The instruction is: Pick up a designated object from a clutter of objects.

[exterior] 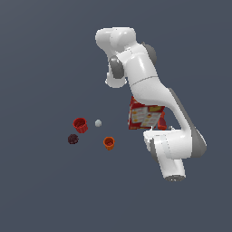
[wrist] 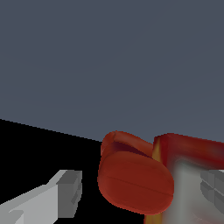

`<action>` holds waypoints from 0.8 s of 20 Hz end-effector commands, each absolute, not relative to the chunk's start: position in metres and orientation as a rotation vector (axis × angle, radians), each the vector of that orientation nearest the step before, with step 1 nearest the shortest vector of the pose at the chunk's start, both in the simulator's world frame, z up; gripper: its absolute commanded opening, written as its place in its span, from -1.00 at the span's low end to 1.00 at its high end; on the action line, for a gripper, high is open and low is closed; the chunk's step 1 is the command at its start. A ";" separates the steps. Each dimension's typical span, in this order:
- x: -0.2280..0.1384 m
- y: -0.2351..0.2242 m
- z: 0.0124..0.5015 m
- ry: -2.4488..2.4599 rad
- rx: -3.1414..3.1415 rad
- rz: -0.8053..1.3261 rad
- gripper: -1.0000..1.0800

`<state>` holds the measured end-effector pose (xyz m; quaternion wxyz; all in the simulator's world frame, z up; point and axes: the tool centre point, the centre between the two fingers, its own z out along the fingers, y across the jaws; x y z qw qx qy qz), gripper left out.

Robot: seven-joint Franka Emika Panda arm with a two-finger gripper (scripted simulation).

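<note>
While our gripper (wrist: pixel 140 192) hangs spread around the red bottle (wrist: pixel 133 177) | red box (wrist: pixel 192 153) touching at 3 o'clock | we risk pinching both.

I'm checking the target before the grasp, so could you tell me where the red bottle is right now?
In the wrist view the red bottle lies between the gripper's open fingers, right beside the red printed box; the arm hides it in the exterior view.
</note>
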<state>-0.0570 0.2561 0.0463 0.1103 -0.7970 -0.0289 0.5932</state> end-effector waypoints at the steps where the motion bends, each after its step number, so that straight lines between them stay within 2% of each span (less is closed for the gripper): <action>1: -0.061 0.261 0.043 -0.090 -2.328 1.761 1.00; 2: -0.061 0.261 0.043 -0.090 -2.327 1.762 1.00; 3: -0.061 0.261 0.043 -0.090 -2.327 1.762 -1.00; 16: -0.058 0.259 0.047 -0.092 -2.335 1.748 -1.00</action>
